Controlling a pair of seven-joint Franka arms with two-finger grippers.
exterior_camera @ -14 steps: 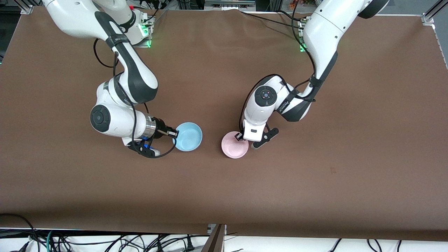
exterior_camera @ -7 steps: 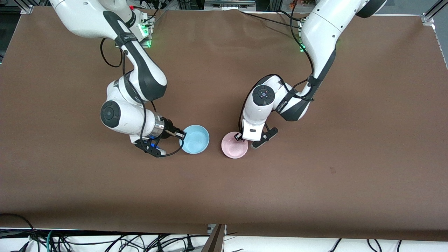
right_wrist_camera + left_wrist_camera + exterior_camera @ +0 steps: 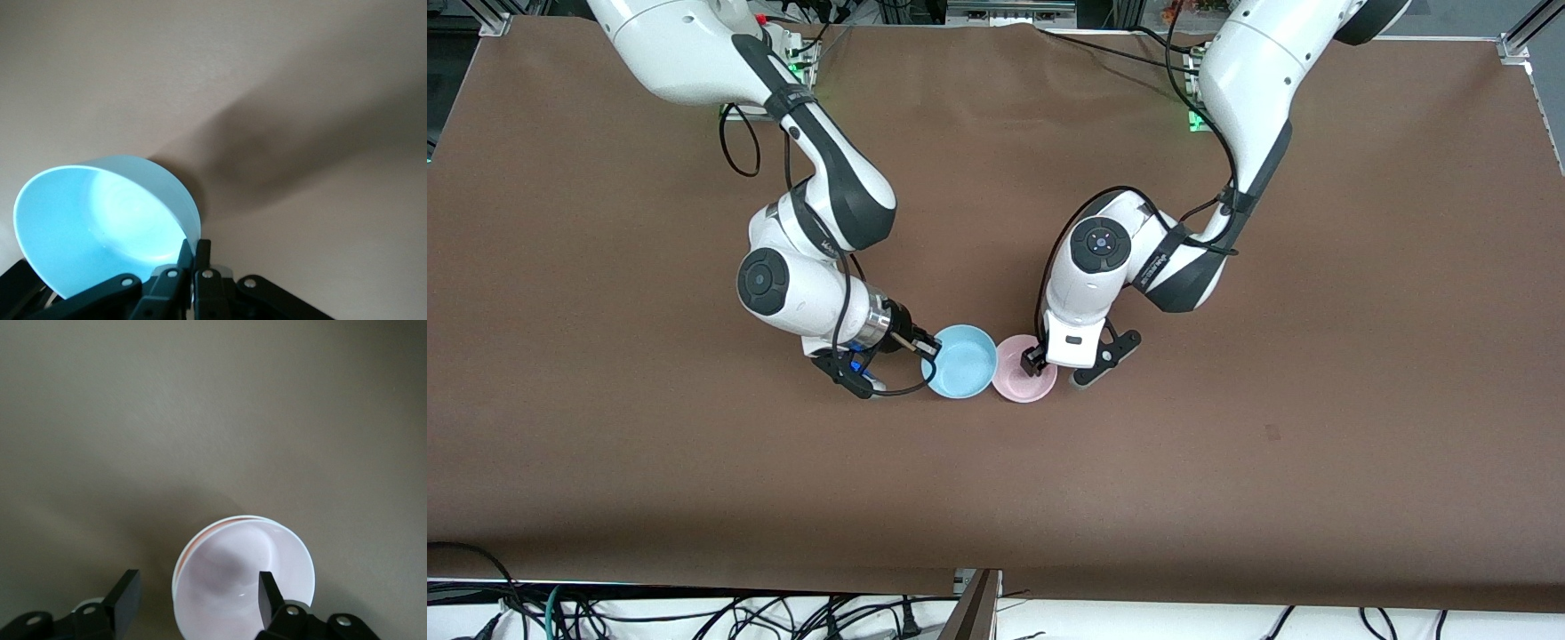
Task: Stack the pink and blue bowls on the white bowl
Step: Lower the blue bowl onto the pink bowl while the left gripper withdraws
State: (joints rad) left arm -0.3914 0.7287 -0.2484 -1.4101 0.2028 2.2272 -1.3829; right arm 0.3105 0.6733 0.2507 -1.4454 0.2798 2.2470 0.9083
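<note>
Sitting on the brown table [image 3: 1227, 462], near its middle: small round pale pink plastic bowl [image 3: 1021, 380], nested in a white-rimmed bowl [image 3: 179, 568] just under it. Right beside it, toward the right arm's end: small round sky blue plastic bowl [image 3: 960, 360], tilted, rim pinched tight by right gripper [image 3: 927, 348]. Over the pink bowl's rim: left gripper [image 3: 1037, 359], fingers [image 3: 127, 597] spread wide apart, both raised clear above the bowl, gripping nothing.
</note>
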